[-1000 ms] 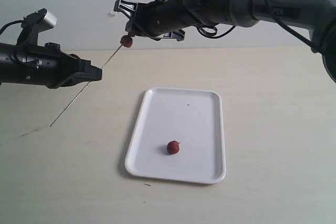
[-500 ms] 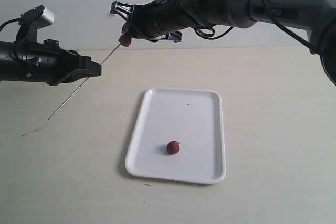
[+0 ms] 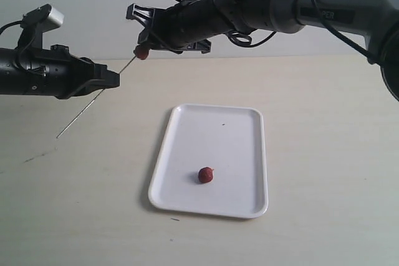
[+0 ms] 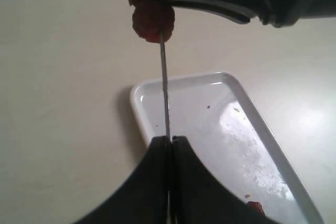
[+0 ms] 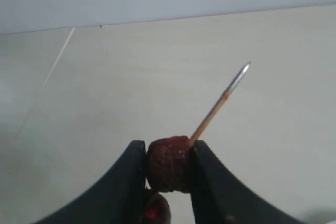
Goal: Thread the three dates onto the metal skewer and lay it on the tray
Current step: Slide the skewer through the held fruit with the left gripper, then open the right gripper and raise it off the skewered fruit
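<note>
threading is the step: at upper middle the right gripper [image 5: 168,153] pinches a date [image 5: 167,169] with the metal skewer [image 4: 164,87] through it, tip poking out. left gripper [image 4: 170,141] is clamped on the skewer. push straight along the rod, held rigid. a second date [image 3: 206,175] lies on the tray [image 3: 218,135].

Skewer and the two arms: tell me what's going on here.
The left gripper is shut on the metal skewer, holding it slanted in the air. The right gripper is shut on a date that is speared on the skewer, with the pointed tip sticking out past it. A second date lies loose on the tray. The third date cannot be made out clearly.
</note>
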`<action>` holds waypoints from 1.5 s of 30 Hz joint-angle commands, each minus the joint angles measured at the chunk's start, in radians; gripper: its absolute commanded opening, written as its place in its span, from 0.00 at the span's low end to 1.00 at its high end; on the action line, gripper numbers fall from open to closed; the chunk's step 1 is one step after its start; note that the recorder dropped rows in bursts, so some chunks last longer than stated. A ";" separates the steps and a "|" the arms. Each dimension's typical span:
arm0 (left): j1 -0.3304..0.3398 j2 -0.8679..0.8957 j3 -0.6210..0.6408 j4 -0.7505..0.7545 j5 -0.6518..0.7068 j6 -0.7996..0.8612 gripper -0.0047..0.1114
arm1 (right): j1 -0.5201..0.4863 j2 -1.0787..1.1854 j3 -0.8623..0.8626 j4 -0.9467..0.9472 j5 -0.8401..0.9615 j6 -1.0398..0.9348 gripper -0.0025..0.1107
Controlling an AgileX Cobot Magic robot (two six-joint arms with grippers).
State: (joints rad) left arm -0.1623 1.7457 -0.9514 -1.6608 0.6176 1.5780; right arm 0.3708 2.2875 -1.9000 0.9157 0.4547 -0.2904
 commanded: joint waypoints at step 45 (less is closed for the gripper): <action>-0.001 -0.004 -0.003 0.222 0.032 -0.100 0.04 | -0.091 -0.244 -0.004 -0.577 0.239 0.090 0.57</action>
State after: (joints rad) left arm -0.1623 1.7457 -0.9514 -1.4893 0.6409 1.5154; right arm 0.2848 2.0801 -1.9000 0.4506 0.6117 -0.2035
